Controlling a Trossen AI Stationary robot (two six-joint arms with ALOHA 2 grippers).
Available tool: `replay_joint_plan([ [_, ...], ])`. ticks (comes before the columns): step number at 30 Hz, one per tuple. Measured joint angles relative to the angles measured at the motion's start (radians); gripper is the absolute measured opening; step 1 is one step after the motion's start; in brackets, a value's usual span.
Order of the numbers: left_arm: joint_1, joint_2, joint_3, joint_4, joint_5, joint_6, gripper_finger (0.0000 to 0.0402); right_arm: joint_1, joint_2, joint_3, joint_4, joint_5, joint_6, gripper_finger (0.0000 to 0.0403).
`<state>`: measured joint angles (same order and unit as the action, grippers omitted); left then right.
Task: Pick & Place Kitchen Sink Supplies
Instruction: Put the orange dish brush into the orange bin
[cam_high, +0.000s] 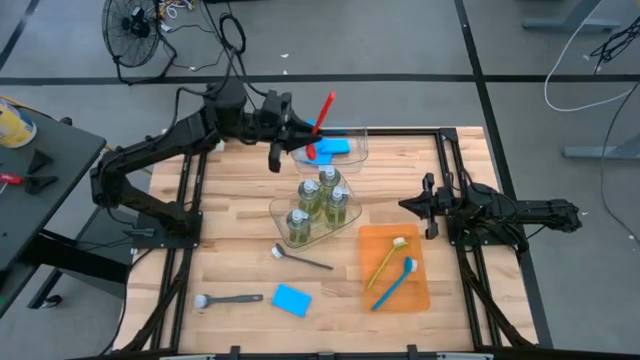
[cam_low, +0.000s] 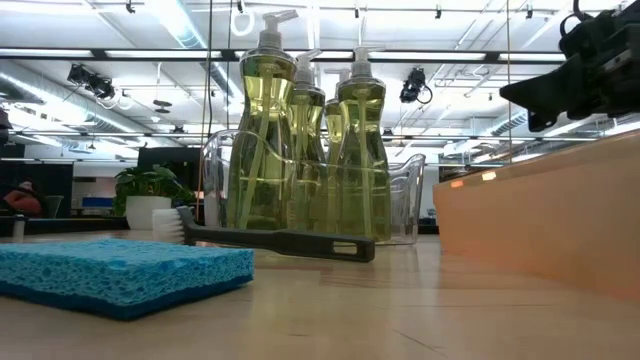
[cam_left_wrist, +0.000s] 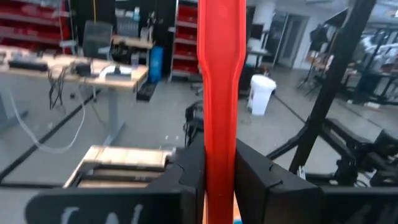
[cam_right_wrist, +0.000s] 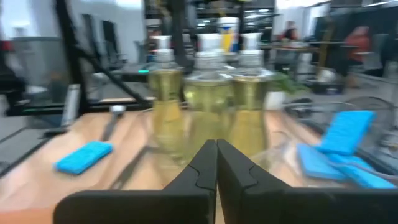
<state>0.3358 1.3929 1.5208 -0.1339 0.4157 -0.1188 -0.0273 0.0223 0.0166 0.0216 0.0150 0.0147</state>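
My left gripper (cam_high: 310, 133) is shut on a red dish brush (cam_high: 322, 120) above the far clear bin (cam_high: 357, 140), which holds blue sponges (cam_high: 336, 146). In the left wrist view the red handle (cam_left_wrist: 221, 74) rises between my fingers. Four pump bottles of yellow-green liquid (cam_high: 320, 203) stand in the second clear bin (cam_high: 283, 210); they also show in the low view (cam_low: 300, 150). A yellow-green brush (cam_high: 387, 258) and a blue brush (cam_high: 394, 283) lie on the orange tray (cam_high: 418, 262). My right gripper (cam_high: 406, 205) is shut and empty, right of the bottles; it also shows in its own wrist view (cam_right_wrist: 216, 163). My left gripper pinches the red brush's handle (cam_left_wrist: 221, 158) between its two fingers (cam_left_wrist: 186, 177), partway along its length. The fingers come level from the table's left and lie across the handle. The brush stands steeply tilted, its lower end (cam_high: 311, 154) over the sponges in the far bin.
Two dark grey brushes (cam_high: 303, 259) (cam_high: 230, 299) and a blue sponge (cam_high: 292, 299) lie on the near part of the wooden table (cam_high: 240, 200). In the low view the sponge (cam_low: 110, 272) and a grey brush (cam_low: 285, 241) lie before the bottles.
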Motion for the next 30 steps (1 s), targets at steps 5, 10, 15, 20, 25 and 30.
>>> replay_joint_plan([
  [5,-0.036,0.013,0.001,0.082,-0.007,-0.006,0.0056,0.000,0.000,0.000,0.002,0.085,0.000,0.0007],
  [10,-0.057,0.040,0.002,0.105,-0.033,-0.043,0.0063,0.000,0.000,0.000,0.046,0.080,0.014,0.0007],
  [15,-0.067,0.090,0.001,0.139,-0.038,-0.093,0.0058,0.000,0.000,0.000,0.188,0.148,0.185,0.0007],
  [20,-0.071,0.128,0.001,0.196,-0.038,-0.158,0.0057,0.000,0.000,0.000,0.369,0.268,0.245,0.0007],
  [25,-0.072,0.133,0.000,0.210,-0.038,-0.166,0.0063,-0.003,0.011,0.000,0.572,0.389,0.330,0.0007],
  [30,-0.072,0.133,0.000,0.221,-0.038,-0.166,0.0056,-0.003,0.062,0.040,0.627,0.431,0.342,0.0015],
])
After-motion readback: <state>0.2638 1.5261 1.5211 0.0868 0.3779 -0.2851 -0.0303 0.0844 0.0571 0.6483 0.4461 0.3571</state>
